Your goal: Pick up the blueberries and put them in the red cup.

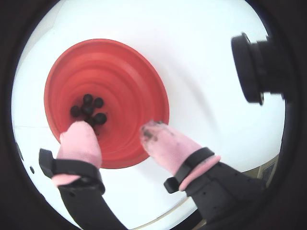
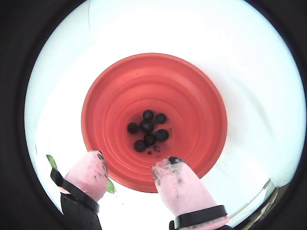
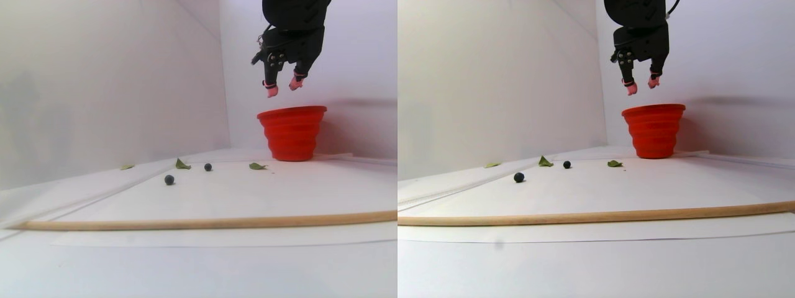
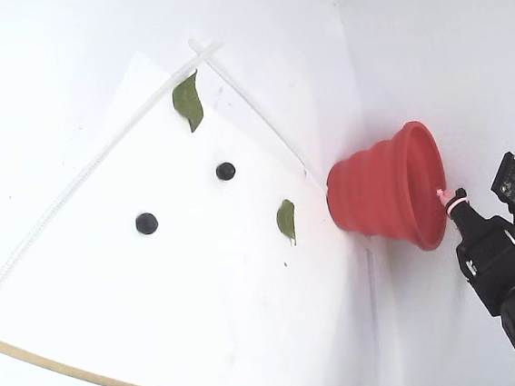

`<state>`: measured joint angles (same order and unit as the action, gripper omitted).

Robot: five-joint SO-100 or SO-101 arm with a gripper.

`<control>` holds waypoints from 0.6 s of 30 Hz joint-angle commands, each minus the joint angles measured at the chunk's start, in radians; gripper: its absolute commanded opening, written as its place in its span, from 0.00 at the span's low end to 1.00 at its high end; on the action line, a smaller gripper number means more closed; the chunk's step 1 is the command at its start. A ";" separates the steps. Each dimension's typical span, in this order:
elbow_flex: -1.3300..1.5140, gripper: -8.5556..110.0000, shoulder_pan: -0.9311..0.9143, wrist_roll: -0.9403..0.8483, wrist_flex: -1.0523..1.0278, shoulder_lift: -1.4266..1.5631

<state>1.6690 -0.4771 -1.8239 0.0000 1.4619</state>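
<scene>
hovering over the red cup (image 2: 115,86), gripper (image 2: 128,168) spread and empty, blueberries (image 2: 147,127) inside

Three green leaves lie flat on the white surface (image 4: 116,334): one leaf (image 4: 188,100) near the far seam, another leaf (image 4: 286,219) close to the back wall, a third, paler leaf (image 3: 127,166) toward the left edge. A long wooden strip (image 3: 211,221) runs along the front edge.
</scene>
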 commanded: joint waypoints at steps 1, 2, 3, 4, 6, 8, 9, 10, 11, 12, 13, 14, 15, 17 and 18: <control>-0.034 0.23 0.031 0.012 -0.006 0.167; -0.028 0.23 0.035 0.012 -0.014 0.179; -0.021 0.23 0.041 0.012 -0.020 0.189; -0.015 0.22 0.046 0.012 -0.025 0.198; -0.002 0.22 0.055 0.014 -0.031 0.215; 0.017 0.22 0.064 0.011 -0.034 0.232; 0.028 0.22 0.069 0.009 -0.034 0.241; 0.037 0.22 0.074 0.009 -0.034 0.250; 0.044 0.22 0.078 0.009 -0.035 0.256; 0.052 0.22 0.081 0.008 -0.037 0.262; 0.061 0.22 0.086 0.008 -0.038 0.268; 0.071 0.22 0.089 0.008 -0.040 0.276; 0.080 0.22 0.092 0.005 -0.041 0.281; 0.097 0.22 0.101 0.003 -0.049 0.295; 0.101 0.22 0.106 0.003 -0.058 0.301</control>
<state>1.7886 -0.3912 -1.8239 -0.0506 1.6045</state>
